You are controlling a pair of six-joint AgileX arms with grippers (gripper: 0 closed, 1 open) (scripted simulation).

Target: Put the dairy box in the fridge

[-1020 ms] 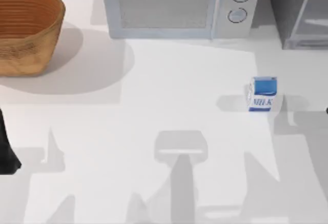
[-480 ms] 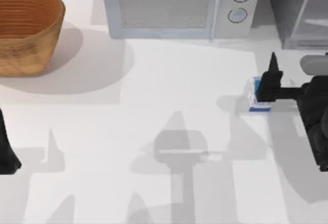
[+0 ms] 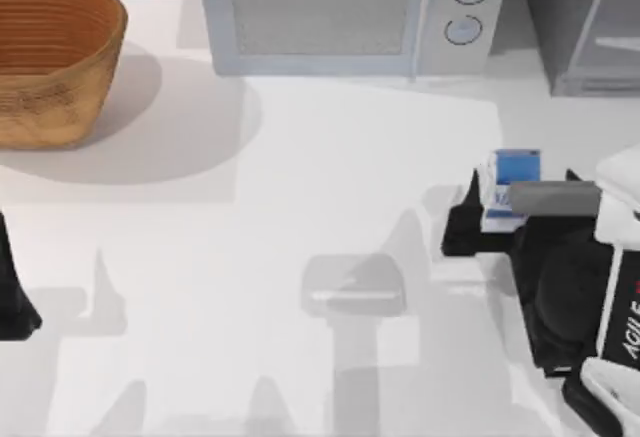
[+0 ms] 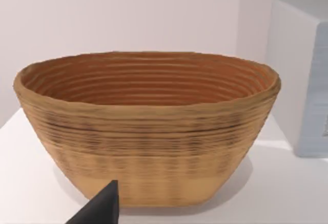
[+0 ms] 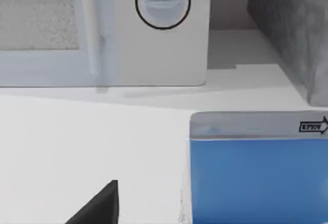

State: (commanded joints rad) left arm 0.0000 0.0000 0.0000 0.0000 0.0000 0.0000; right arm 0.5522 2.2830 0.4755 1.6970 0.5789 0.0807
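Right claw [image 3: 500, 219] sits low at the tabletop's [image 3: 300, 207] right side, its dark fingers [image 3: 468, 227] spread apart beside the dairy box [image 3: 517, 169], which stands upright on the tabletop in front of the fridge [image 3: 580, 17] and right of the microwave [image 3: 340, 12]. Left claw [image 3: 12, 297] rests at the left edge near the woven basket [image 3: 50, 57]; I cannot tell its finger state.

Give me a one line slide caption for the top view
Right end effector reaches the dairy box near the fridge; left arm parked at the table's left edge.
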